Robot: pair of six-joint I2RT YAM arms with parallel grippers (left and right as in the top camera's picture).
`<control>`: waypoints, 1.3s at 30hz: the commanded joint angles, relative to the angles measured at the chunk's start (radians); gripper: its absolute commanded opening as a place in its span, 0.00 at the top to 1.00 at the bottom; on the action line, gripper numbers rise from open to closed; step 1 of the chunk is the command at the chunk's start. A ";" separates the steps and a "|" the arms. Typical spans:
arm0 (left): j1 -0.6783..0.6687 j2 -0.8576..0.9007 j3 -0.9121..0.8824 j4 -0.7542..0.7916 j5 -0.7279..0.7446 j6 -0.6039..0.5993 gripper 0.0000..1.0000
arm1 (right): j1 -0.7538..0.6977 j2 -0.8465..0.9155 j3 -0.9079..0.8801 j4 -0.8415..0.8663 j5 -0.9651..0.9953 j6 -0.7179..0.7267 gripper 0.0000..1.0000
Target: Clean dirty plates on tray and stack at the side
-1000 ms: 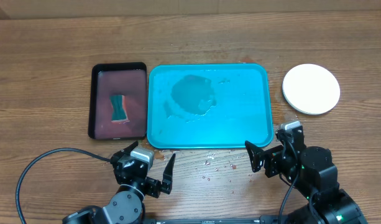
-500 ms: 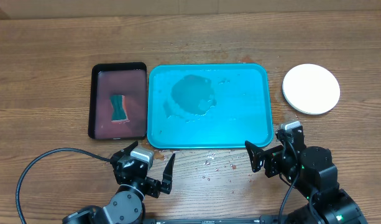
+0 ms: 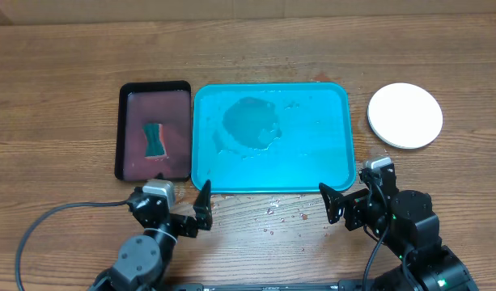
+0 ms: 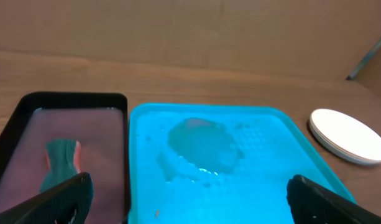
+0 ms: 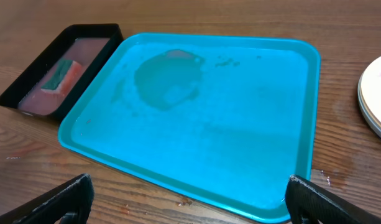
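The turquoise tray (image 3: 337,145) lies mid-table with a wet puddle and no plates on it; it also shows in the left wrist view (image 4: 277,168) and the right wrist view (image 5: 240,143). The plates (image 3: 405,115) are stacked to the right of the tray, a white one on top; the ones beneath barely show. The stack also shows in the left wrist view (image 4: 348,135) and the right wrist view (image 5: 376,93). My left gripper (image 3: 171,212) is open and empty at the tray's near left corner. My right gripper (image 3: 350,198) is open and empty at its near right corner.
A black tray (image 3: 133,166) with reddish water and a green-and-orange sponge (image 3: 155,139) sits left of the turquoise tray. Sauce specks and water drops (image 3: 280,212) dot the wood in front of the tray. A black cable (image 3: 49,218) trails at front left.
My left gripper has moved left and a little toward the tray's near left corner. The right arm, tray and plate stack have not moved.
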 commanded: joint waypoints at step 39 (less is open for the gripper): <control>0.574 -0.225 -0.399 0.419 0.266 0.179 0.00 | 0.006 0.000 0.000 0.005 0.006 0.003 0.00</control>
